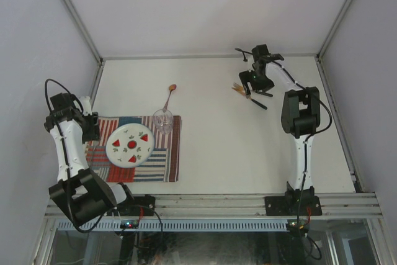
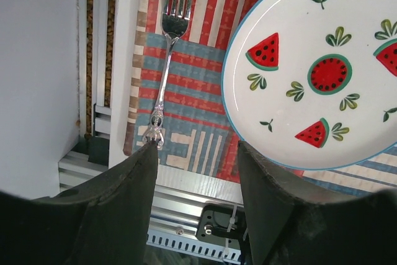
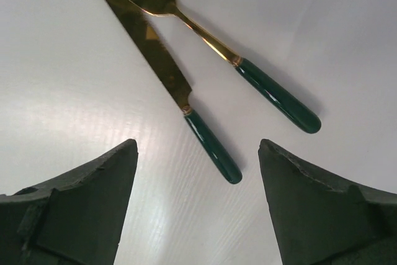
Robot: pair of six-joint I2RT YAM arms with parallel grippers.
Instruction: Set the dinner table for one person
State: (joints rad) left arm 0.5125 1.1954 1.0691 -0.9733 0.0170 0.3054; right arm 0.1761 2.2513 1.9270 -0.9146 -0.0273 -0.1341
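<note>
On the off-white dinner table (image 1: 223, 153) lies a striped placemat (image 1: 162, 161) with a watermelon-patterned plate (image 1: 130, 145) on it. A clear glass (image 1: 163, 120) stands at the mat's far right corner. A silver fork (image 2: 165, 69) lies on the mat left of the plate (image 2: 322, 66). My left gripper (image 2: 195, 153) hovers open just past the fork's handle end, holding nothing. At the far right a gold knife (image 3: 158, 66) and gold fork (image 3: 273, 97), both green-handled, lie side by side. My right gripper (image 3: 197, 153) is open above the knife handle, holding nothing.
A small spoon (image 1: 170, 94) lies on the table beyond the glass. Aluminium rails (image 1: 211, 205) edge the near side, with both arm bases bolted there. Walls close in the left, right and far sides.
</note>
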